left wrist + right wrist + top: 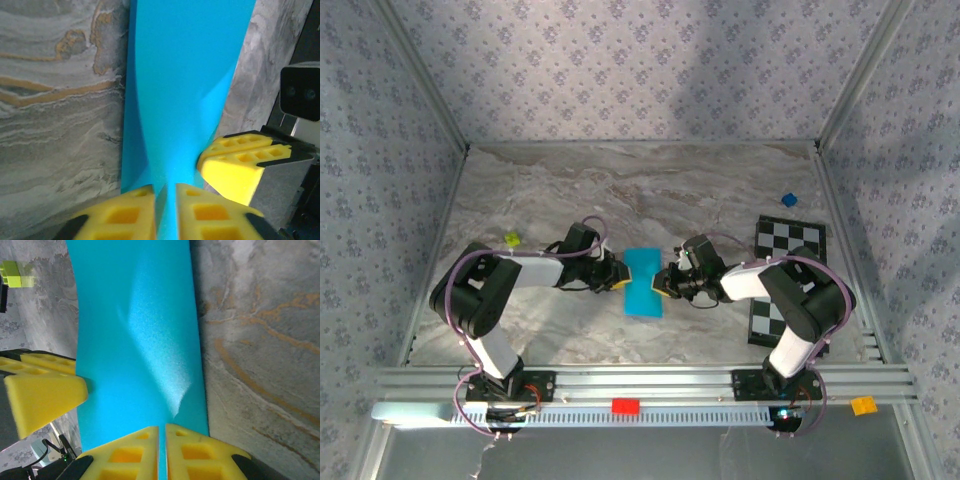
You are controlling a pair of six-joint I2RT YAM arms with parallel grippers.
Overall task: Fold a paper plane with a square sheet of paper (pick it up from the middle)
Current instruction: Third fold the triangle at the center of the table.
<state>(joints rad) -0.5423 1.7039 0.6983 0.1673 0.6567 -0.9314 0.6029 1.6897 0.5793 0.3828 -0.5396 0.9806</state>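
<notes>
Left claw [165, 200] clamps square sheet of paper [185, 75] | right claw [162, 440] clamps opposite edge | cyan, buckled

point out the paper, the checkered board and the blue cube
paper [642, 283]: top view, middle of the sheet
checkered board [790, 243]: top view, its far end
blue cube [788, 200]: top view, its top face
</notes>
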